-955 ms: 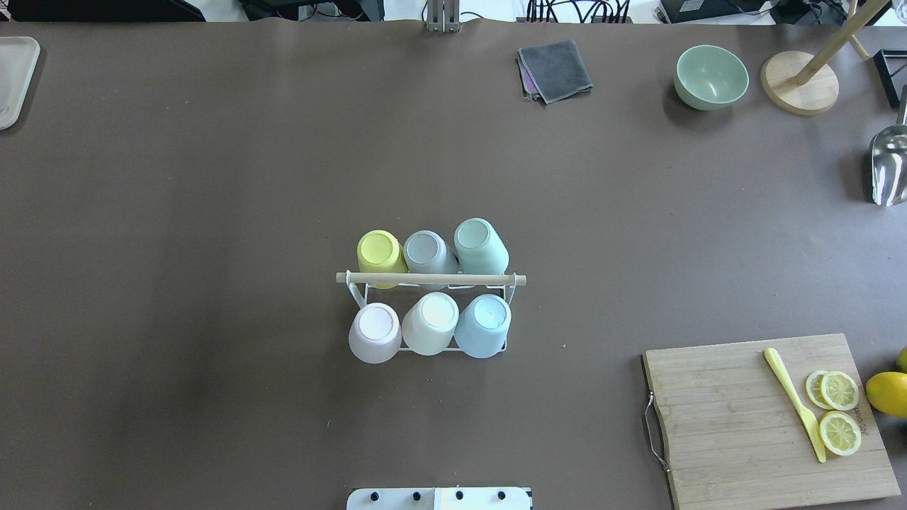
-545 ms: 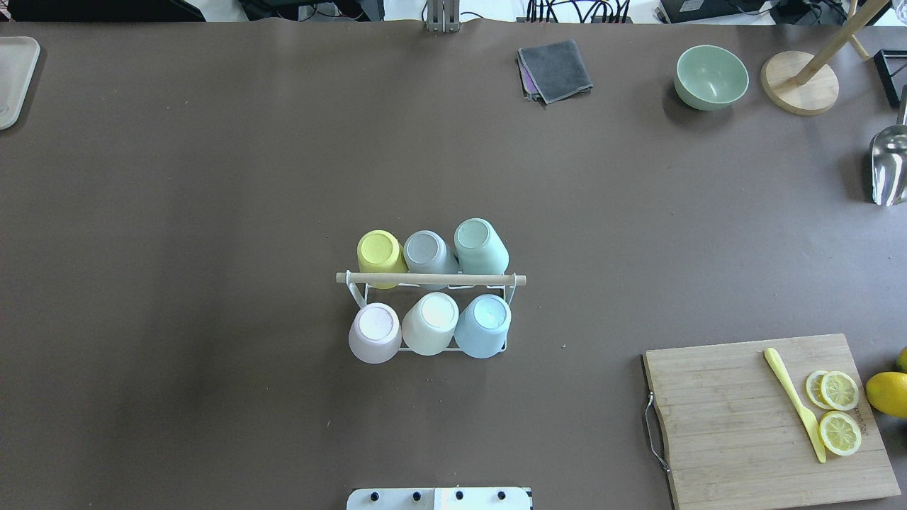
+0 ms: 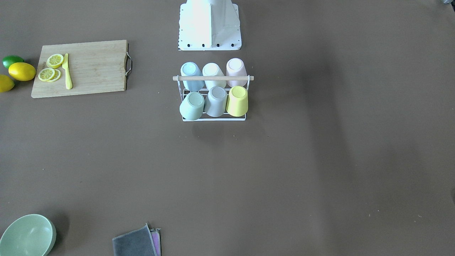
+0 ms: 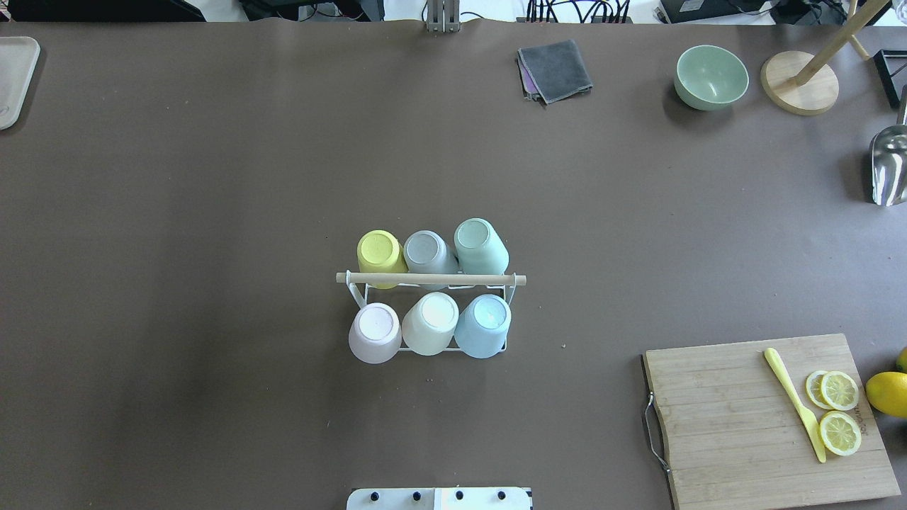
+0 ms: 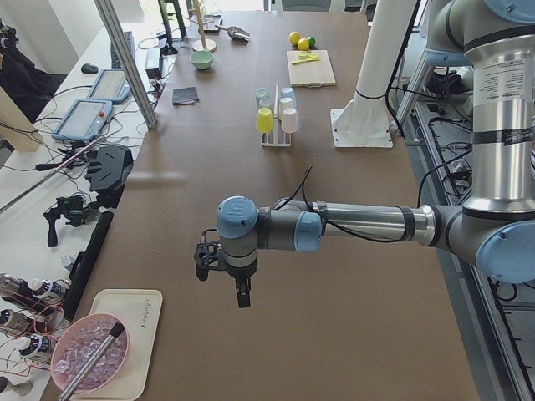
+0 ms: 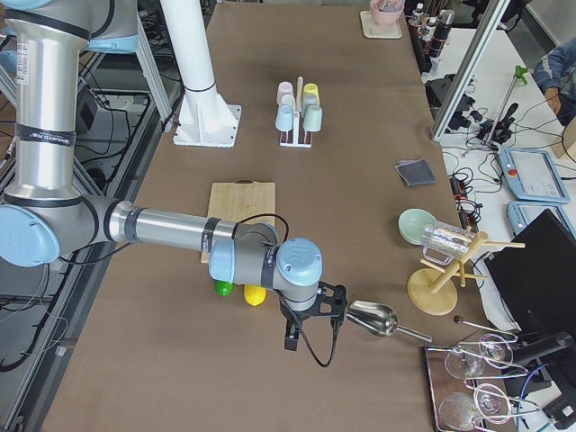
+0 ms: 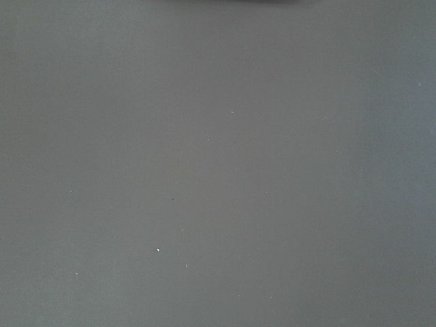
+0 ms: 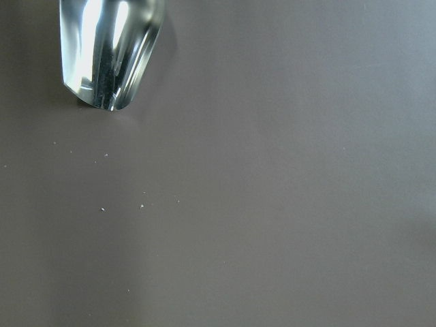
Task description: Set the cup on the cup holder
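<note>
We see the cup holder (image 4: 431,279) standing upright on the brown counter (image 4: 212,212), straight out from the robot's base, its wooden rod running crosswise over the two rows of pegs. Every peg carries an upturned cup. In the row on the holder's far side from the robot sit the yellow cup (image 4: 381,251), the grey cup (image 4: 425,249) and the mint cup (image 4: 478,241). In the row on its near side sit the pink cup (image 4: 374,329), the cream cup (image 4: 432,319) and the blue cup (image 4: 485,322). The left claw (image 5: 243,302) hangs pointing down, well apart from the holder toward the robot's left end of the counter, and its wrist view shows only bare surface. The right claw (image 6: 290,345) hangs well apart from the holder toward the robot's right end, just beside a metal scoop (image 8: 109,48). Both claws show only in the side views, so we cannot tell whether either is spread or closed. To the holder's right and nearer the robot lies a wooden cutting board (image 4: 737,425) with lemon slices (image 4: 840,389) and a yellow knife (image 4: 793,404). Beyond the holder and to its right lie a grey cloth (image 4: 556,69) and a green bowl (image 4: 711,76).
</note>
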You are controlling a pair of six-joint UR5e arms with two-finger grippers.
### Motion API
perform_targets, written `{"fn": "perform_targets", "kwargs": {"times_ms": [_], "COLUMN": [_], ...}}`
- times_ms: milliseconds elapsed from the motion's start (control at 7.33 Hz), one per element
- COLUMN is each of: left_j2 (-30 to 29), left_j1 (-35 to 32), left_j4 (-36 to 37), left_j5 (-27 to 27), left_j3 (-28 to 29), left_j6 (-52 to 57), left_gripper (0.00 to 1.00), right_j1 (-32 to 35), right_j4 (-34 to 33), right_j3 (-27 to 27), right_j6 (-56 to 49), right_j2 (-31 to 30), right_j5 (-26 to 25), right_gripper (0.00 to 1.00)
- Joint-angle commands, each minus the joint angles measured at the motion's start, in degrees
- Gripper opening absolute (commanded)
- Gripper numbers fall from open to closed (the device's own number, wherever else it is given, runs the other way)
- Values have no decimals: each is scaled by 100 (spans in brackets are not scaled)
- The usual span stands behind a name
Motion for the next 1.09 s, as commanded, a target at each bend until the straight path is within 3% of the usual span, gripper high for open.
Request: {"fn": "perform_targets", "kwargs": {"times_ms": [0,955], "left_j2": [2,2], "left_j1": [0,0], "left_j4": [-1,-1], "left_j5": [0,26], "left_j3": [4,-5], "left_j6": [6,6], "left_gripper": [98,98], "right_j1": [-52,-53], "right_j4": [-3,-12], "right_j3": [122,166], "right_j6": [49,32], "right_j2": [3,-6], "right_j5": [5,93], "right_gripper": [100,100]}}
